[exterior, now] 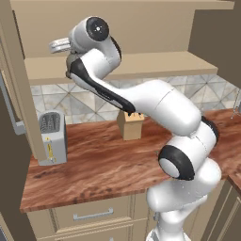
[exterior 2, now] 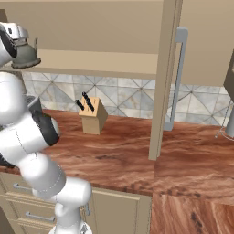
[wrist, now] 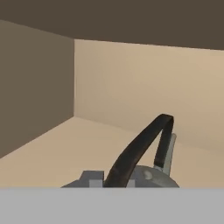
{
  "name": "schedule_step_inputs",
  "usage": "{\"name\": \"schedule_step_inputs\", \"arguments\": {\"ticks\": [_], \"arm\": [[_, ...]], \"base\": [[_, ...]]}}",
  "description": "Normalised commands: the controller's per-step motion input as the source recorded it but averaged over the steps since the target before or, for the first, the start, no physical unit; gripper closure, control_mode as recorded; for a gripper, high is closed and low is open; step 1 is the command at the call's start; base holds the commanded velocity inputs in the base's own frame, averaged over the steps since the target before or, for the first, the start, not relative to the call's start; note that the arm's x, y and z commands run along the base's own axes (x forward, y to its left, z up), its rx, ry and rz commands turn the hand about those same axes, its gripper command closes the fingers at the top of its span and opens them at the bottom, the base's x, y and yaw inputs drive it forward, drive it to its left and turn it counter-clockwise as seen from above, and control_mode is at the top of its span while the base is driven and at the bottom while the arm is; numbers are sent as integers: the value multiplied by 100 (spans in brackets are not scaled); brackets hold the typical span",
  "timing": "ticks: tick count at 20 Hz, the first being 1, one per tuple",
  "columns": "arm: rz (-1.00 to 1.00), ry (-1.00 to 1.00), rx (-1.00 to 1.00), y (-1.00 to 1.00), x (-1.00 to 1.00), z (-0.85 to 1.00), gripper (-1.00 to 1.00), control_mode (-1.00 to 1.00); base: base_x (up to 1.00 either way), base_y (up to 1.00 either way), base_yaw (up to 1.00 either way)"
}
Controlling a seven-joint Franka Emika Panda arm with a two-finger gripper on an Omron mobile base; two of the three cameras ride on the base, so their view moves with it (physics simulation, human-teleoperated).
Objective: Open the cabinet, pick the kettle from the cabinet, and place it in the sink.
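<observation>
Hand view: the squat dull grey metal kettle [wrist: 146,177] sits directly under the pincer, its dark arched handle [wrist: 140,151] rising along the pincer's line. The pincer looks clenched on that handle, though the fingertips themselves are hidden. The kettle rests on the inner shelf [exterior 2: 100,61] of the open beige wall cabinet [exterior 2: 167,68], above the wood-grain desk [exterior 2: 128,155].

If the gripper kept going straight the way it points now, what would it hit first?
Most likely the kettle: its dark handle sits right ahead of the gripper, low in the hand view. Past it is the cabinet back wall; depth is unclear.
</observation>
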Motion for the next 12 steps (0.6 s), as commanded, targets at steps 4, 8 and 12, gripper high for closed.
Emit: {"name": "schedule_step_inputs", "arguments": {"ticks": [4, 8, 12], "arm": [[-2, -7, 3, 0, -99, 0, 100, -100], [-3, -9, 4, -7, -100, 0, 100, -100], [-3, -10, 13, -44, -100, 0, 100, -100]], "base": [[0, 0, 0], [0, 0, 0], [0, 0, 0]]}}
